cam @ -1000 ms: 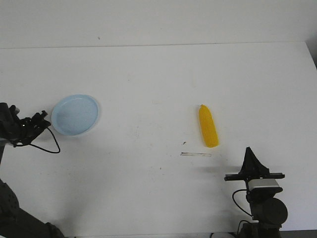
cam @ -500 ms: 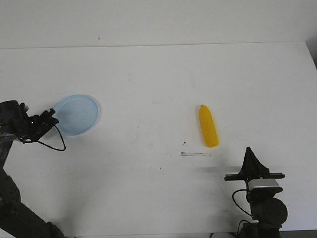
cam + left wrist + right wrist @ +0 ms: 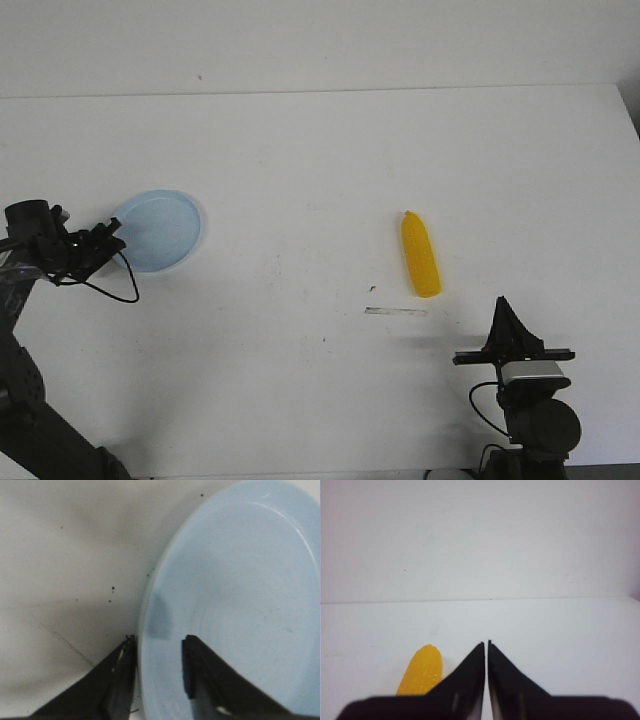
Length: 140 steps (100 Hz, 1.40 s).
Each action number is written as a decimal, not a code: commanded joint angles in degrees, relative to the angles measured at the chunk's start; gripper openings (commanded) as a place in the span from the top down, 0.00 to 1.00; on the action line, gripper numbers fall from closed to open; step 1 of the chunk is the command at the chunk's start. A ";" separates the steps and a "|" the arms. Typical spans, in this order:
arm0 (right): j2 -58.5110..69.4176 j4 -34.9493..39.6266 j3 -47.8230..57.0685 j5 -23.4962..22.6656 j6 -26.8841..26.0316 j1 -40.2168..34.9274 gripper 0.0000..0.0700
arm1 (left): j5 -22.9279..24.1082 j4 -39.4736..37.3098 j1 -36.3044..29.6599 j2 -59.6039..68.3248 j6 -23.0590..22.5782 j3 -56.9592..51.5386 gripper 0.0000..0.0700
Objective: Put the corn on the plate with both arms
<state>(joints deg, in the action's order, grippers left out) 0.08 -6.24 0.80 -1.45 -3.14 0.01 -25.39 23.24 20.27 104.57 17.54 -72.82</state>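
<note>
The pale blue plate [image 3: 160, 230] lies on the white table at the left. My left gripper [image 3: 112, 238] is open at the plate's left rim. In the left wrist view one finger is outside the rim on the table and the other is over the plate [image 3: 240, 580], with the rim between them [image 3: 159, 640]. The yellow corn [image 3: 421, 254] lies right of centre, its tapered end pointing away. My right gripper [image 3: 503, 303] is shut and empty, near the front edge, just right of and nearer than the corn. The corn also shows in the right wrist view [image 3: 421, 672], beside the shut tips [image 3: 486, 643].
A thin pale strip [image 3: 396, 312] lies on the table just in front of the corn. A black cable [image 3: 118, 290] loops from the left arm beside the plate. The table's back edge meets the wall [image 3: 320, 92].
My left gripper has moved right along the table until its open fingers reach the plate's left rim. The right arm and the corn have not moved.
</note>
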 commanded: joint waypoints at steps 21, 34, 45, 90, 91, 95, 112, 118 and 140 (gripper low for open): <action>0.00 -0.59 -0.07 -0.02 0.22 -0.07 0.99 | 0.11 0.55 -0.15 1.86 0.09 -0.72 1.00; 0.00 -0.59 -0.07 -0.02 0.22 -0.04 0.99 | -0.55 1.07 -0.90 0.98 0.20 -0.72 1.00; 0.00 -0.59 -0.07 -0.02 0.22 -0.04 0.99 | -2.78 1.07 -1.99 -0.85 1.62 -0.72 1.00; 0.00 -0.61 -0.07 -0.04 0.22 -0.04 0.99 | -0.39 0.17 -24.33 -5.29 5.31 -0.72 1.00; 0.00 -0.59 -0.07 -0.04 0.22 -0.04 0.99 | 0.02 0.17 -24.96 -5.27 5.42 -0.72 1.00; 0.00 -0.59 -0.07 -0.02 0.20 -0.04 0.99 | 1.73 0.15 -27.34 -5.18 6.32 -0.72 1.00; 0.00 -0.61 -0.07 -0.02 0.22 -0.04 0.99 | 3.54 -0.63 -33.97 -4.66 8.96 -0.66 1.00; 0.00 -0.61 -0.07 -0.02 0.22 -0.04 0.99 | 3.58 -1.01 -35.50 -4.44 9.09 -0.46 1.00; 0.00 -0.61 -0.07 -0.02 0.22 -0.07 0.99 | 6.64 -1.03 -37.57 -4.02 8.98 1.99 1.00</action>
<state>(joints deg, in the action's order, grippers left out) 0.08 -6.24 0.80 -1.45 -3.14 0.01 -19.38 22.22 -17.15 99.18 26.33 -70.87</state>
